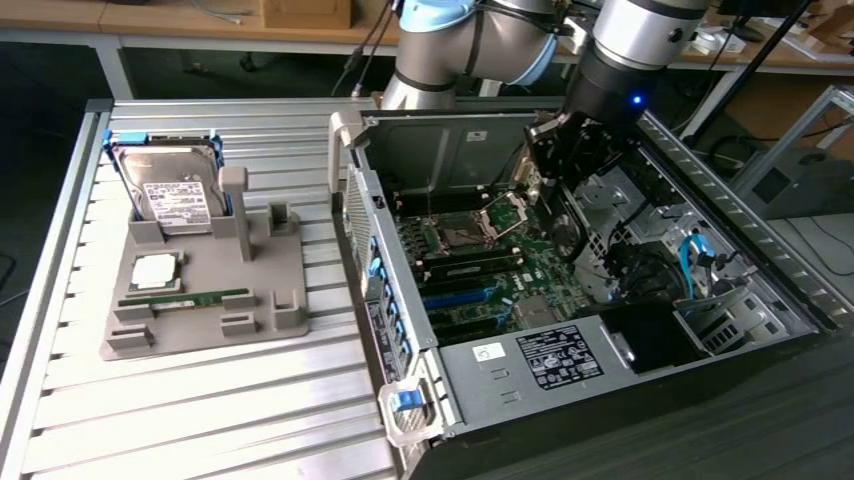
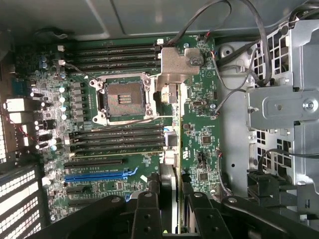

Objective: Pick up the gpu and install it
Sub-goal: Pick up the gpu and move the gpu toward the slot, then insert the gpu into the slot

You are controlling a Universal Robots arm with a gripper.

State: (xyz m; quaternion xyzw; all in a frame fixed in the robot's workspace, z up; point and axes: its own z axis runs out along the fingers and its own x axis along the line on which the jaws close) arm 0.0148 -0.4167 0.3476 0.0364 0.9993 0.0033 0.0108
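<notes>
My gripper [image 1: 558, 150] hangs inside the open computer case [image 1: 400, 370], above the right side of the motherboard [image 1: 487, 265]. It is shut on the gpu [image 1: 545, 195], a thin dark card hanging down below it. The wrist view shows the gpu [image 2: 173, 191] edge-on as a narrow silvery strip clamped between the two black fingers [image 2: 149, 204] of the gripper [image 2: 172, 186]. Below it lie the motherboard [image 2: 199, 124], the bare CPU socket [image 2: 122, 97] and the blue expansion slot [image 2: 97, 175], which is off to one side of the card's edge.
A grey holder [image 1: 274, 290] on the slatted table at the exterior view's left carries a hard drive [image 1: 171, 190], a processor [image 1: 154, 270] and a green memory stick [image 1: 187, 298]. Inside the case are a power supply [image 1: 561, 355], a metal drive cage [image 2: 284, 99] and loose cables [image 2: 239, 59].
</notes>
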